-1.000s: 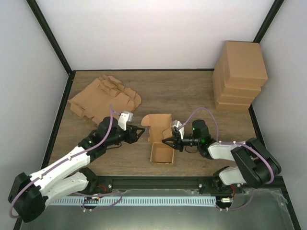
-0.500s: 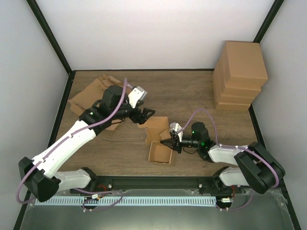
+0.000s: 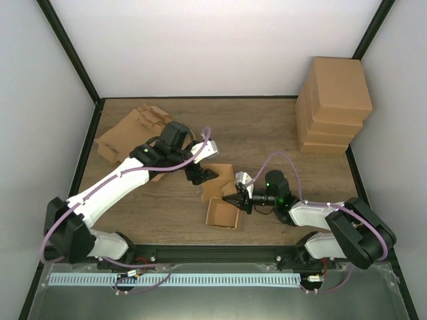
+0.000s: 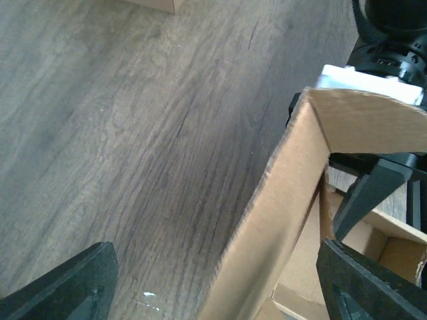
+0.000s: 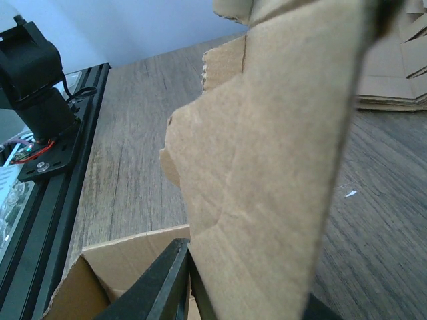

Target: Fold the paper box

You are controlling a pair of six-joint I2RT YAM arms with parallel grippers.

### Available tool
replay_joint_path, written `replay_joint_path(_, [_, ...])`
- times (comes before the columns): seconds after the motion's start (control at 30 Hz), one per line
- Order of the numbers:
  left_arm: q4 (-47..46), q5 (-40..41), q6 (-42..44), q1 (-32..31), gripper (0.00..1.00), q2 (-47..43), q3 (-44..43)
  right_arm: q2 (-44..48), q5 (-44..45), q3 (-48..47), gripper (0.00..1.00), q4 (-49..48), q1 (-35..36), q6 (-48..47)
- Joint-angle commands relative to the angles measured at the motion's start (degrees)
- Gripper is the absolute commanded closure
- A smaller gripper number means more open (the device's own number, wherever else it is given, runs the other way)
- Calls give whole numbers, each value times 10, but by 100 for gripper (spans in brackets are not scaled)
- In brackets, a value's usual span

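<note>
the half-folded box (image 3: 223,215) sits near the front middle of the counter (image 3: 267,130). my right claw (image 3: 235,199) is clenched on its edge, i think to pin it. the left claw (image 3: 205,175), released wide, straddles the raised flap (image 4: 280,200), probably to fold it over.

You are looking at a robot test cell in a lab, not a home or a shop. The wood-pattern table (image 3: 267,127) is closed in by plain white panels (image 3: 220,47) and black frame posts (image 3: 67,50). The left arm (image 3: 113,187) and the right arm (image 3: 320,212) are bolted to a black metal rail (image 3: 220,253) at the near edge, with cables along them. Closed cardboard boxes (image 3: 333,103) are stacked at the back right. Flat cardboard blanks (image 3: 130,133) lie piled at the back left.
</note>
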State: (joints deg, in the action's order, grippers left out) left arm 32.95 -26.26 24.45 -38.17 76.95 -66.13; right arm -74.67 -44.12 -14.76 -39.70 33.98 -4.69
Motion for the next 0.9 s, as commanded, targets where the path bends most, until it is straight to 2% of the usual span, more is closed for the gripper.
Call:
replay_joint_path(0.0, [30, -36, 59, 1, 20, 48, -50, -6, -1, -16, 77, -3, 8, -17])
replay_joint_path(0.2, [65, -90, 79, -1, 67, 74, -71, -6, 11, -20, 75, 7, 8, -19])
replay_joint_path(0.3, [68, -98, 92, -8, 85, 60, -58, -5, 26, -23, 66, 12, 8, -19])
replay_joint_path(0.37, [69, -78, 91, -15, 93, 51, -52, 0, 33, -22, 61, 16, 9, -19])
replay_joint_path(0.43, [71, -56, 90, -23, 96, 43, -48, 10, 39, -18, 56, 16, 8, -17])
replay_joint_path(0.77, [83, 37, 80, -63, 96, 26, -55, 126, 83, 4, 32, 82, 8, 12])
replay_joint_path(0.87, [83, 56, 74, -75, 96, 26, -59, 163, 79, 4, 31, 125, 8, 25])
